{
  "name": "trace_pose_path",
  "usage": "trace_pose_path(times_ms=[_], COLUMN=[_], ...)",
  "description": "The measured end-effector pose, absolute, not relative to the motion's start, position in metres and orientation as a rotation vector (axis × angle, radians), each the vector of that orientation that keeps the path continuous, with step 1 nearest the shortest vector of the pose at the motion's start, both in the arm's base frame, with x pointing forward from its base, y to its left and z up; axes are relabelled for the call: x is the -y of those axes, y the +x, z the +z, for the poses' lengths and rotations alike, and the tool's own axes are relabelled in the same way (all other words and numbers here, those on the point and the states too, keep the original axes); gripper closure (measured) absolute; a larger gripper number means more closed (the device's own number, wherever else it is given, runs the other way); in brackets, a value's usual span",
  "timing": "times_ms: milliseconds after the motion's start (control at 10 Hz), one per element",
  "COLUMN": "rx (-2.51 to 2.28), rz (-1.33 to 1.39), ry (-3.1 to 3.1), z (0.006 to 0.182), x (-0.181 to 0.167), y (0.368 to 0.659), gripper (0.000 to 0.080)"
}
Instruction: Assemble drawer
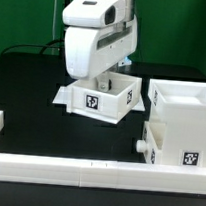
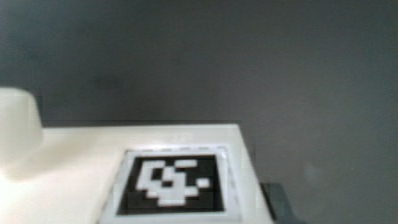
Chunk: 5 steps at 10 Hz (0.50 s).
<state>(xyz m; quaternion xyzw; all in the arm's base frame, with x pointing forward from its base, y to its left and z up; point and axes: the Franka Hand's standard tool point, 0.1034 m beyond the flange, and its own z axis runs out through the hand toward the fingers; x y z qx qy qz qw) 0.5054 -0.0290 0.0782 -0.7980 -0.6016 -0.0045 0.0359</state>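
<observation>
Barely begun: tray (image 1: 104,98) above mid-table under the arm, housing (image 1: 180,122) apart beside the front rail (image 1: 75,172), nothing slotted together, claw nearly closed, holding the tray.

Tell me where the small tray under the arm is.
In the exterior view the tray is held above mid-table by the gripper, just left of the tall housing.

You see a black table (image 1: 22,85). Above it the gripper holds a white open-top tray (image 1: 103,99); on it rest the tall white housing (image 1: 179,127) at the exterior view's right, and long low white rails (image 1: 75,172) along the near edge.
</observation>
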Motion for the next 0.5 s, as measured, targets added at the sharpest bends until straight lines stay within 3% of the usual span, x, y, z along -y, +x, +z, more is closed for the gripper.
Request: trace_pose_path(times_ms=[200, 500], rx=[2.127, 2.327], rz=[-0.013, -0.004], ry=[-2.242, -2.042], z=[0.0723, 0.0695], x=[0.0325, 0.0360], y=[0.5210, 0.5192], gripper=[0.0761, 0.0761])
